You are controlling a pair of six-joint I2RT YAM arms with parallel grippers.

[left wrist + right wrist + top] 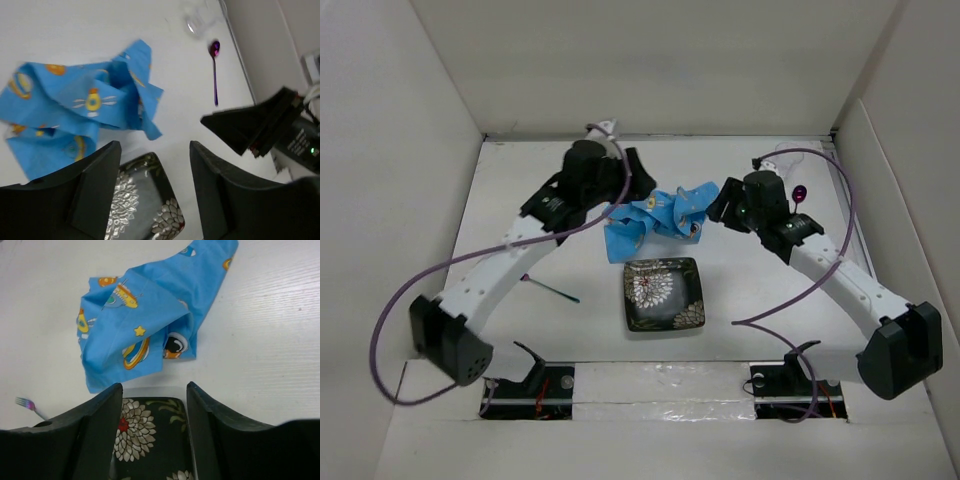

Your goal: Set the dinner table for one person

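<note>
- Spanning the whole workspace, the dinner table (720, 180) is a flat white surface with upright white panels at its edges; every item below lies on it.
- The left gripper (154, 150) is above the table's far-left centre. Its fingers are spread apart and hold nothing.
- The right gripper (154, 390) is above the far-right centre and faces the left one. Its fingers are also spread apart and hold nothing.
- A blue cartoon-print cloth (655, 222) lies crumpled between the two grippers, touched by neither.
- A dark square plate (664, 293) with a white flower pattern sits flat at the table's centre, just on the near side of the cloth. Whether the cloth and plate touch cannot be told.
- A fork (550, 290) lies flat to the left of the plate, well apart from it and under the left arm.
- A purple spoon (215, 70) lies flat near the right panel, beyond the right gripper.
- A clear glass (197, 20), blurred, stands just beyond the spoon.
</note>
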